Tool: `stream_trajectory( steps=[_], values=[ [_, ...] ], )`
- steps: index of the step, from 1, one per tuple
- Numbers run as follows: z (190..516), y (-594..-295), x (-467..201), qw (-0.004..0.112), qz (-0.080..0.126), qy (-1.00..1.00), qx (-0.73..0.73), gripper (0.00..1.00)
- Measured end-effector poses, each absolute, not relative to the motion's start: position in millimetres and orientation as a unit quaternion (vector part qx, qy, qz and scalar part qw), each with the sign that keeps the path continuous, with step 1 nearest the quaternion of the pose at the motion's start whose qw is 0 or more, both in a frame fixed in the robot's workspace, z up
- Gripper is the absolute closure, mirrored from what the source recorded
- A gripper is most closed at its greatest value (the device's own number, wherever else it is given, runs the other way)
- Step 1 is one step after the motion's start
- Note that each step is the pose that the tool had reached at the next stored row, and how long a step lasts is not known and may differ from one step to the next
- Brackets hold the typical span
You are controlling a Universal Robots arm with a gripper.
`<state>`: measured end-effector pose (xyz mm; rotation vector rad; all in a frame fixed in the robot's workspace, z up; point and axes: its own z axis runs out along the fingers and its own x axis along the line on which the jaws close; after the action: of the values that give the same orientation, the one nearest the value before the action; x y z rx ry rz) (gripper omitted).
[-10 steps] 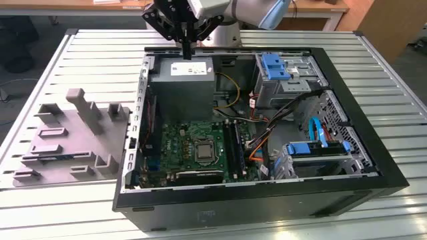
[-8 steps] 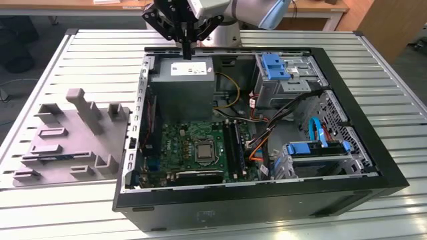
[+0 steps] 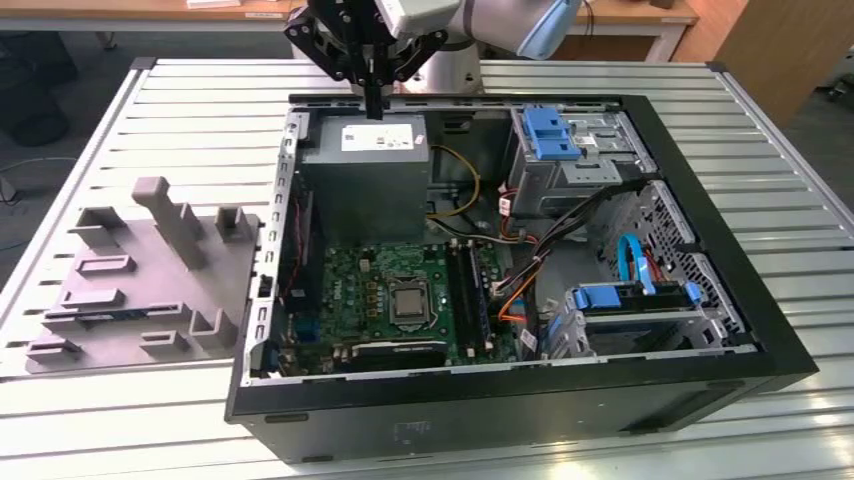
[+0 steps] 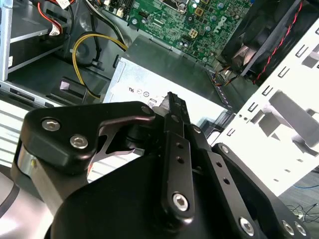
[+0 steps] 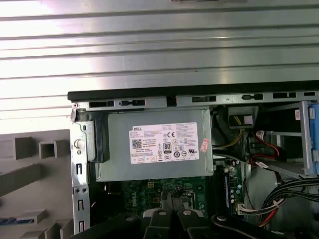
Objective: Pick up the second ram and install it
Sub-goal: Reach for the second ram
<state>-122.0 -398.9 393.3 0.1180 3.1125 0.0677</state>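
Note:
The second ram [image 3: 118,315] is a thin blue-green stick lying low in the grey fixture block [image 3: 147,290], at the exterior view's left of the open computer case. A blue sliver of the second ram [image 5: 11,220] shows in the fixture block [image 5: 30,174] in the first wrist view. My gripper [image 3: 375,108] hangs above the back of the case, over the power supply [image 3: 363,165], far from the ram. The fingers of the gripper [image 4: 172,99] are pressed together with nothing between them. In the first wrist view the gripper [image 5: 172,199] hides part of the motherboard [image 5: 144,191].
The black case [image 3: 534,400] lies open on a slatted metal table [image 3: 160,120]. Inside are the green motherboard [image 3: 387,290] with long black memory slots [image 3: 467,285], bundled cables [image 3: 534,270], blue-tabbed drive cages [image 3: 567,135] and a fan [image 4: 259,40].

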Motion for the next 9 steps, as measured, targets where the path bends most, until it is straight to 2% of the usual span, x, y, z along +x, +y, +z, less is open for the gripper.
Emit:
stream_trajectory(
  steps=[9],
  values=[
    [393.3, -399.0, -131.3, 0.013, 0.022, 0.999, 0.038, 0.89]
  ],
)
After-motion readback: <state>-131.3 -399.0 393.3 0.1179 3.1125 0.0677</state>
